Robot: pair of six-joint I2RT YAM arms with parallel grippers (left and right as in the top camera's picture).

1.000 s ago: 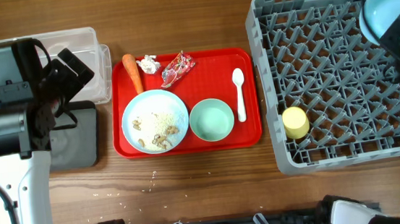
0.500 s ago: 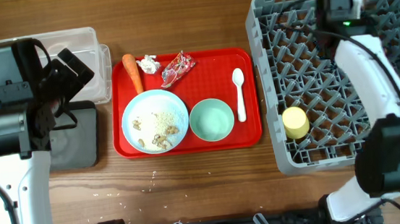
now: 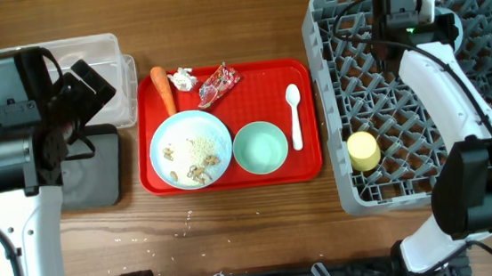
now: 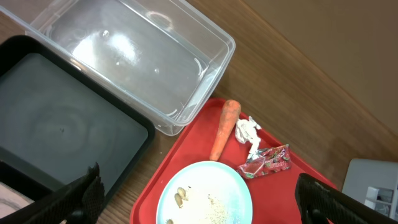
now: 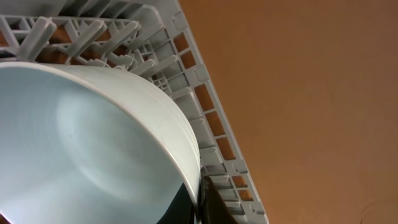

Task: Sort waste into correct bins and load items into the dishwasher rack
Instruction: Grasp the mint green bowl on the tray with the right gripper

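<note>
Light blue bowl (image 5: pixel 93 143) clamped in right end effector (image 5: pixel 198 202) over dishwasher rack (image 5: pixel 214 127); left end effector (image 4: pixel 199 196) wide.

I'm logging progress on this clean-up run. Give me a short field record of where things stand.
on red tray: carrot, tissue, snack wrapper, white spoon, light blue plate with food scraps, pale green bowl
in dishwasher rack: yellow-green cup
right gripper: holding light blue bowl at rack's far edge
left gripper: open, above clear tub and black tray
</note>
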